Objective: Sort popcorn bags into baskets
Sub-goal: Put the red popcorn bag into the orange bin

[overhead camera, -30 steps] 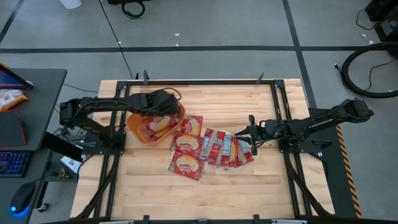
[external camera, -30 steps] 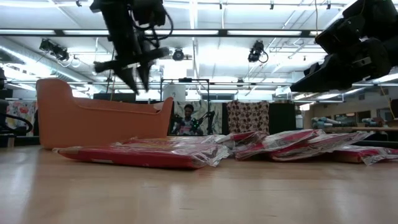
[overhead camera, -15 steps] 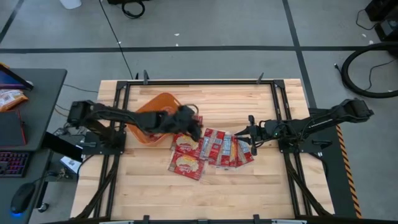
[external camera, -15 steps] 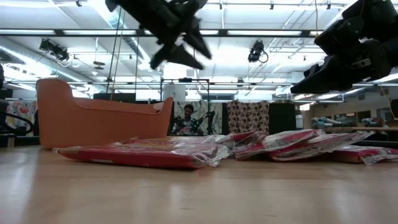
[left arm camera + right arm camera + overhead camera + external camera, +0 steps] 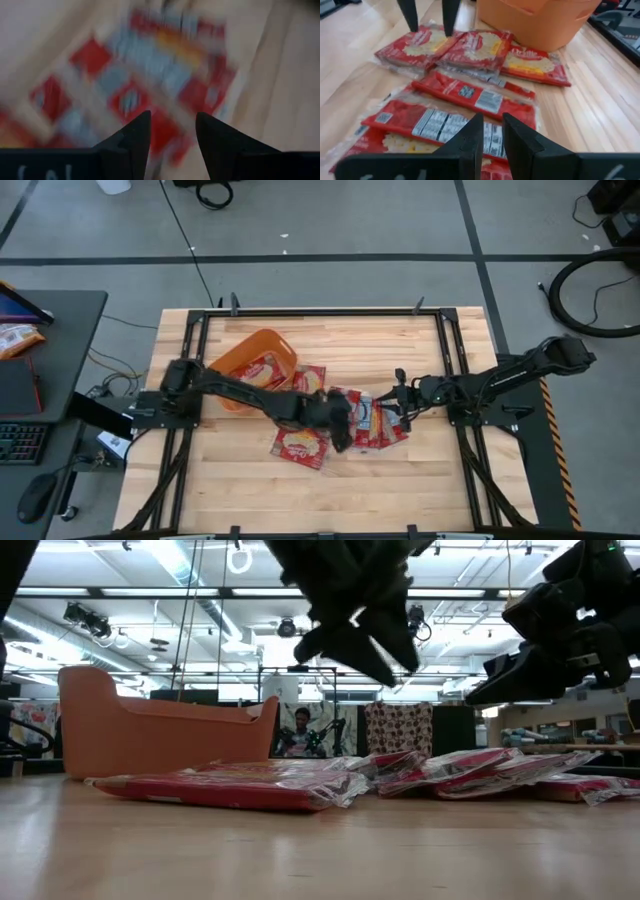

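Reaching over the popcorn bags [image 5: 350, 418] spread on the tabletop [image 5: 400, 480] beside the orange basket [image 5: 235, 360], the left claw [image 5: 338, 425] hung empty, fingers parted; next came descent and a pinch. The right claw [image 5: 400, 398] waited nearby, slightly parted.

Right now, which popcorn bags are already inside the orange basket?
Only the red bag lying in the orange basket; the other bags lie spread on the table beside it.

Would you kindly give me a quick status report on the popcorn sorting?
Left tool open, empty, above the popcorn bags. Right tool open, waiting at the pile's edge. Some bags already in the basket. Nothing in the way.
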`<state>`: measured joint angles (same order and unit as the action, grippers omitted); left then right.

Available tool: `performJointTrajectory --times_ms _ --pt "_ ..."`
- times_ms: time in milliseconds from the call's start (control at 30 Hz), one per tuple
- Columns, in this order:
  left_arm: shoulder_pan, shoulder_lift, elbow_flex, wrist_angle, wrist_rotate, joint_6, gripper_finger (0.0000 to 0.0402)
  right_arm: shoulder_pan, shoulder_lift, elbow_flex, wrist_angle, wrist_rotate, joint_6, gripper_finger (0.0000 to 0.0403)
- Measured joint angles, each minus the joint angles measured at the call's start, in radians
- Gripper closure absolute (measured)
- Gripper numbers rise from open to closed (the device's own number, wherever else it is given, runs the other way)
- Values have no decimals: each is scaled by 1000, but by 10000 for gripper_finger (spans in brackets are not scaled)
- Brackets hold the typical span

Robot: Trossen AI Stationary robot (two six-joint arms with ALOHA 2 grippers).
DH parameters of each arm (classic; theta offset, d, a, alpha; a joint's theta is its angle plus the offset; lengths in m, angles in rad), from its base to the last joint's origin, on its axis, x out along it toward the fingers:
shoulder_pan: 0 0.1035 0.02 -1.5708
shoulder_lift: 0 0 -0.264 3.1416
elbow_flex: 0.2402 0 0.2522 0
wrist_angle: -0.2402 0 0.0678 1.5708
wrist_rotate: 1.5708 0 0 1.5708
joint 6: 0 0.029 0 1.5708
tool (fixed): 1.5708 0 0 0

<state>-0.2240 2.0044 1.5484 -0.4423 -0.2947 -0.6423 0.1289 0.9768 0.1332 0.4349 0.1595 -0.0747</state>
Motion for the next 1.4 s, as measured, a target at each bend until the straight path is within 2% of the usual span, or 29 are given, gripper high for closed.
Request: performJointTrajectory --times_ms 200,400,467,700,867,933,1233,1400 --pt "-28 94 103 -99 11 8 193 21 44 10 18 35 -15 327" --pt "-53 139 117 -115 -13 18 149 25 85 25 48 43 -10 327" --pt "-70 156 122 -69 -57 25 147 25 85 25 49 62 -3 327" --pt "-131 204 177 -121 -276 67 146 25 110 24 86 85 2 327" --pt "-133 237 222 -110 -379 64 146 23 120 24 115 86 1 327" --pt "-132 238 218 -147 -393 54 150 23 126 25 124 85 4 327" --pt "-123 292 217 -118 -395 34 170 23 135 24 108 84 14 327" --pt "-115 312 221 -150 -368 34 170 23 135 24 111 84 4 327"
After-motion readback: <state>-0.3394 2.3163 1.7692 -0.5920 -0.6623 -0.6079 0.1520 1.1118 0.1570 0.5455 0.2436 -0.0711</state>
